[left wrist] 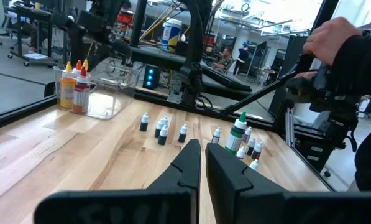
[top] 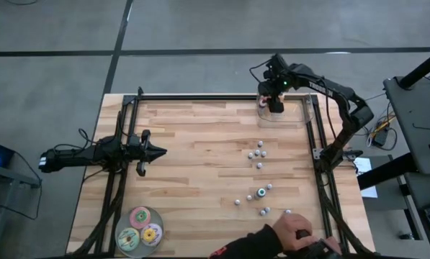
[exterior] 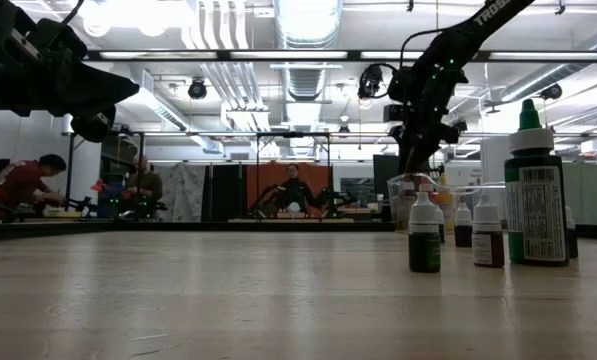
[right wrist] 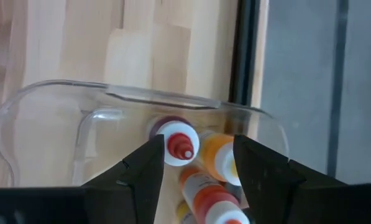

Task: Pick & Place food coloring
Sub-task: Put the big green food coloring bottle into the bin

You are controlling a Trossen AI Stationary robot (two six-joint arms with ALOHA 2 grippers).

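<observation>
The food coloring is a scatter of tiny pale-capped bottles standing on the wooden table's right half, with more nearer the front. Three or so stand in a clear plastic container at the far right corner. My right gripper hangs open over that container, pointing steeply down. Its fingers stand on either side of a red bottle with a white cap and do not touch it. An orange bottle stands beside the red one. My left gripper waits shut at the table's left, pointing level.
A person's hand reaches over the near right edge beside the front bottles. Three flat round discs lie at the near left corner. A larger green bottle stands among the small ones. Black frame rails border the table.
</observation>
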